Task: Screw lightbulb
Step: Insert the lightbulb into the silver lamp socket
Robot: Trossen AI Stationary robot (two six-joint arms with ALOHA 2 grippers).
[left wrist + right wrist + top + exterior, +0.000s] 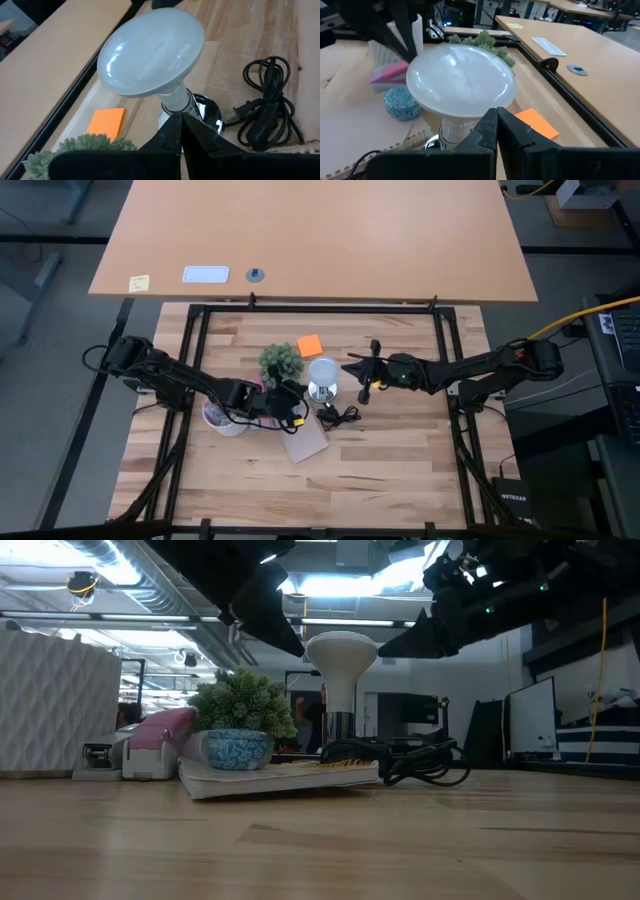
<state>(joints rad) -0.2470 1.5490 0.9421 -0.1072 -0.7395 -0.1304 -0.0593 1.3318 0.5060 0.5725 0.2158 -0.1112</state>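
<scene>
The lightbulb (323, 370) stands upright, its frosted white globe (341, 648) on top. Its pale neck (176, 100) goes down into the shiny silver socket (210, 112) on the table. My left gripper (300, 392) is shut, just left of the bulb and slanting down toward it, its tips (180, 119) in front of the neck. My right gripper (349, 367) is also shut, just right of the globe and nearly level, its tips (496, 115) in front of the globe's lower rim. My left gripper points its shut fingertips at the bulb's neck (172, 106) from the table's left, slanting down; I cannot tell whether they touch it. My right gripper has its shut fingertips at the globe's rim (470, 111) from the table's right; I cannot tell whether they touch it either.
A coiled black cord (270, 100) lies right of the socket. A small plant stands behind a blue pot (240, 730) that is on a book (280, 778) to its left. A pink object (160, 735) and a white ribbed cup (50, 710) are farther left, an orange note (310, 345) behind.
</scene>
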